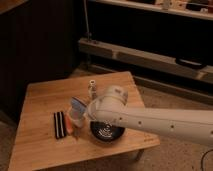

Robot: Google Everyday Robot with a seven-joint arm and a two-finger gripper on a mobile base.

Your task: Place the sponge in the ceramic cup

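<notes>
My gripper (86, 109) hangs beside the ceramic cup (75, 119), with the sponge (77, 104) over its mouth, seemingly ready to drop in; whether I am gripping it, I cannot tell.

One of each: six small things, one table, one arm
One wooden table (40, 100) shows one light-blue sponge (77, 104), one small white ceramic cup (75, 118), one wide black bowl (107, 134), one slim clear shaker bottle (92, 89), one black-and-white striped flat rectangle (60, 124) and one slim orange thing beside it. One white robot arm (165, 122) reaches in from the right. Its one tool (84, 111) is over the table's middle, just beside the sponge and ceramic cup.
</notes>
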